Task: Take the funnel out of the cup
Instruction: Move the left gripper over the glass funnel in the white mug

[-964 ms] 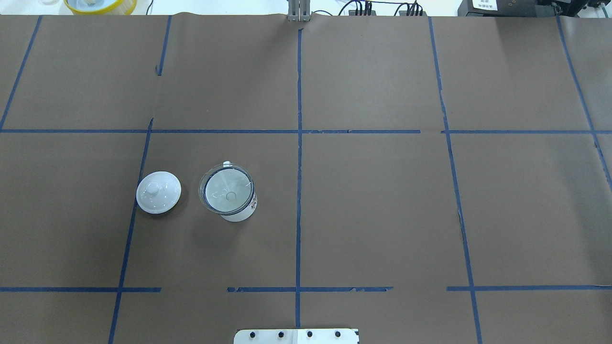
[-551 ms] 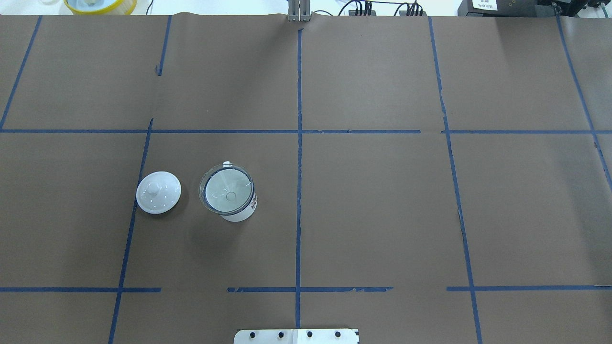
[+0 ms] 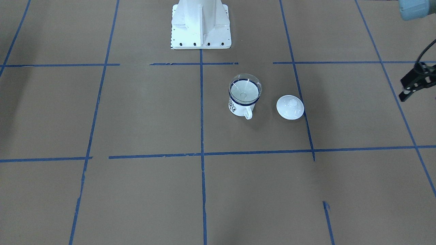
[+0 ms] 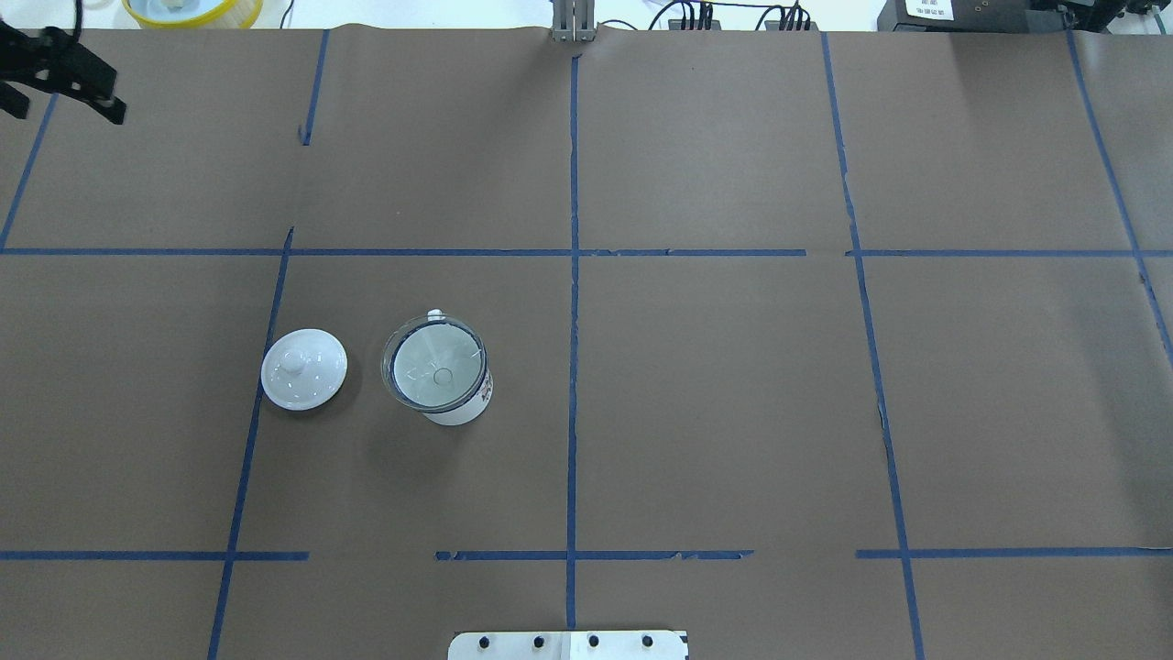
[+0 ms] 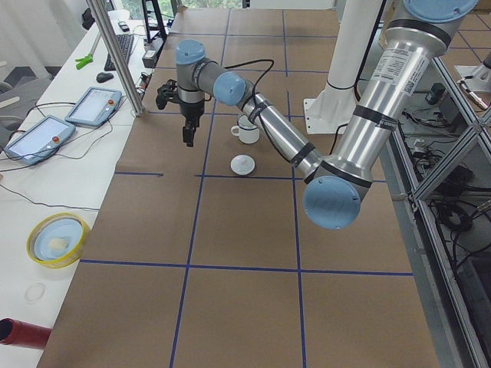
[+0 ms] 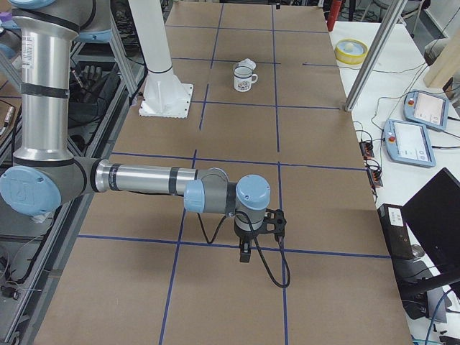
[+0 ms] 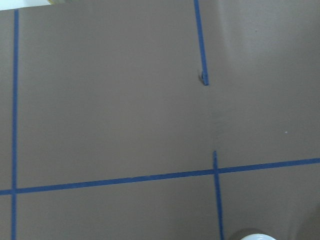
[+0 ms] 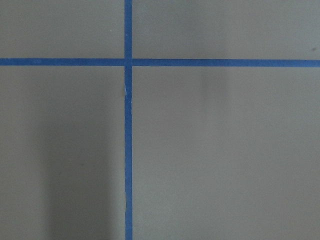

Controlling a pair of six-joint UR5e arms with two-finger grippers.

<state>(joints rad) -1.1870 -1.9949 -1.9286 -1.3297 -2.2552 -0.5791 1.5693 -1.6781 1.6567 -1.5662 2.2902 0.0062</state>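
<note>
The clear funnel (image 4: 433, 364) sits in the white blue-rimmed cup (image 4: 461, 410) left of the table's centre line, its cone filling the mouth. In the front view the funnel (image 3: 245, 90) and the cup (image 3: 238, 109) show the same, with the handle toward the camera. My left gripper (image 4: 62, 108) hangs open and empty over the far left corner, well away from the cup; it also shows in the front view (image 3: 419, 97). My right gripper (image 6: 245, 253) shows only in the right side view, far from the cup; I cannot tell whether it is open or shut.
A white knobbed lid (image 4: 303, 368) lies just left of the cup. A yellow bowl (image 4: 192, 9) sits beyond the far edge. The robot's base plate (image 4: 568, 644) is at the near edge. A metal post (image 5: 115, 54) stands beside the table.
My left gripper has come into the overhead view at the top left; it was out of view before. Cup, funnel and lid have not moved.
</note>
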